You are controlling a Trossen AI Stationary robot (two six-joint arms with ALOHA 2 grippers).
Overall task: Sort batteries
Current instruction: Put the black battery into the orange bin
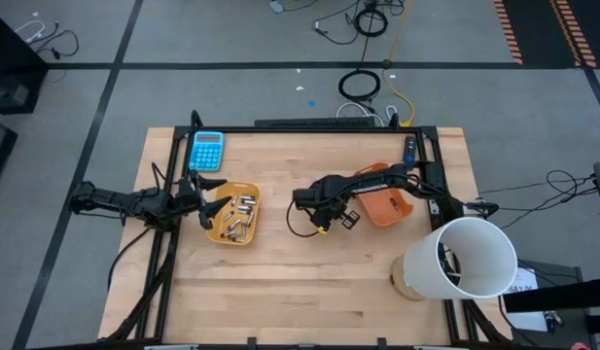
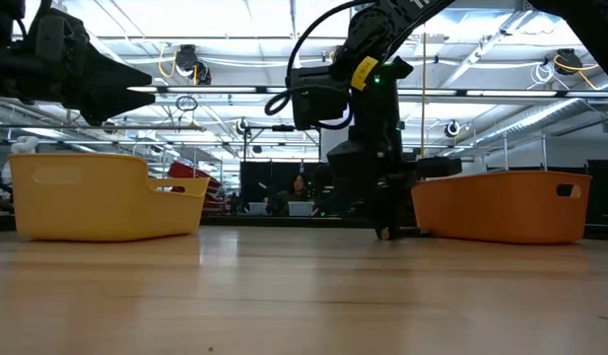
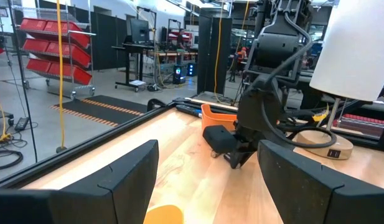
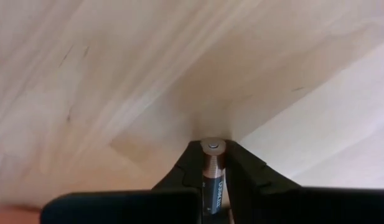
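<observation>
The right gripper [image 4: 214, 163] pinches one dark battery [image 4: 212, 177] down on the table [image 1: 309, 292] (middle, beside the orange tray [image 1: 389, 207]). It could slip out while lifting. The left gripper [image 3: 207, 168], spread wide, waits over the yellow tray [image 1: 243, 235].

I see a blue calculator [image 1: 206, 152] at the table's [image 1: 309, 292] far left corner. A white lampshade-like cylinder [image 1: 462, 259] stands near its right edge.

Battery [image 4: 213, 171] lower end hidden between jaws; tray batteries [image 1: 235, 216] indistinct.
</observation>
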